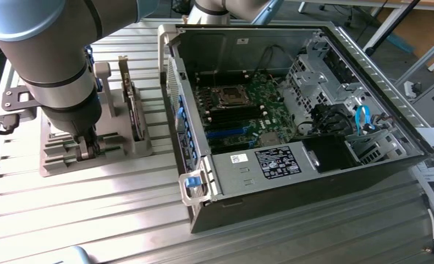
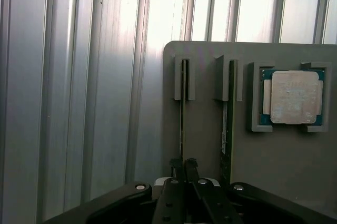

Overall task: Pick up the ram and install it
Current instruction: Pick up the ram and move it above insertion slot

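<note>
Your tool (image 2: 184,164) clamped on the ram (image 2: 182,109) standing in its grey holder (image 2: 205,139), second ram (image 2: 225,124) just beside, processor chip (image 2: 295,97) farther off.

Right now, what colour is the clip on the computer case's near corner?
Blue; the clip shows best in the exterior view.

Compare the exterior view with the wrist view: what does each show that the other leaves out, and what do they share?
The exterior view adds the open computer case, its motherboard, and an expansion card standing in the gray holder. The wrist view adds the processor chip in its pocket and the second stick beside the ram, which the gripper pinches between its jaws. Shared: the gray holder, the gripper and the slatted table.
</note>
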### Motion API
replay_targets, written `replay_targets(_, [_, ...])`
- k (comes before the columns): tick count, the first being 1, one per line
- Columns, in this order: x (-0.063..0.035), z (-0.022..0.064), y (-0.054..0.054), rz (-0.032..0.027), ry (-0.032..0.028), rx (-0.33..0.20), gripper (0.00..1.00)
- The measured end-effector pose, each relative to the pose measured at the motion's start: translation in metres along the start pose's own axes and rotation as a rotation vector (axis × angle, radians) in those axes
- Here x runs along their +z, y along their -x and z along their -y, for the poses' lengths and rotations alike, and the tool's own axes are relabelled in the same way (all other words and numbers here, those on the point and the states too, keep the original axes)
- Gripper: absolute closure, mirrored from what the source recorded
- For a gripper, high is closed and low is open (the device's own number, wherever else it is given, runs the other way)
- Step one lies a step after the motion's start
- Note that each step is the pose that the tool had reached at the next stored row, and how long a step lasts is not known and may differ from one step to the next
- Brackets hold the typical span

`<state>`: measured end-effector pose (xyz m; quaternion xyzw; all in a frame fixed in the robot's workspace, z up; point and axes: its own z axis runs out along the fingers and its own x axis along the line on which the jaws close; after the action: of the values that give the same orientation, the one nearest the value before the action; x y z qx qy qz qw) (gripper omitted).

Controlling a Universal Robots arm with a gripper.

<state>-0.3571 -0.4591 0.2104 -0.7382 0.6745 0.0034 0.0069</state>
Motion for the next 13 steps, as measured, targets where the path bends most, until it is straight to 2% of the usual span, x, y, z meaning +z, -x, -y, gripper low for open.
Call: replay_targets(13, [-0.0027,0.0001,0.0000,0.0002,-0.0003,0.001,0.88])
